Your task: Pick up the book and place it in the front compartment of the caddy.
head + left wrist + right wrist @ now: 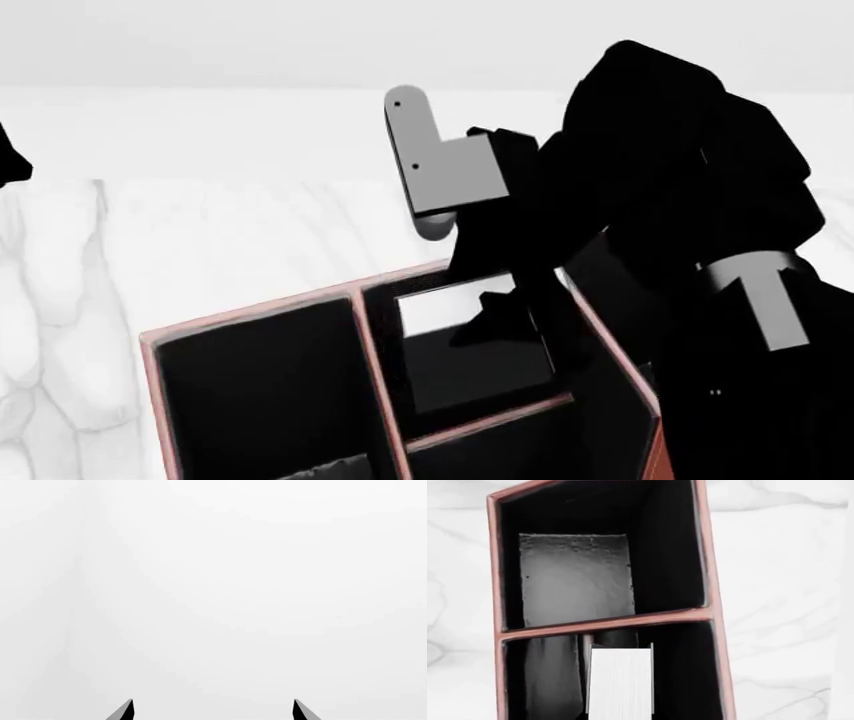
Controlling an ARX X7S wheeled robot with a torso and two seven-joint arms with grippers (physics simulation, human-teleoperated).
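The left gripper stands wide open and holds nothing: in the left wrist view only its two dark, pointed fingertips show, well apart, against a plain pale surface.

The right gripper reaches down into the caddy from above. In the head view it is a black shape against black lining, so its jaw width cannot be read there. The right wrist view shows the book straight ahead of the camera between two thin dark edges, which is probably the fingers closed on it, though the fingers themselves are hard to pick out.

The book presents its white page edges, finely striped, as an upright rectangle with a thin black cover line down each side. It sits inside the front compartment, on the near side of a low pink-rimmed divider.

The caddy is a box with reddish-brown outer walls, pale pink rims and matte black lining. Beyond the divider, another cell shows a grey, grainy floor. It stands on a white marble-veined counter.
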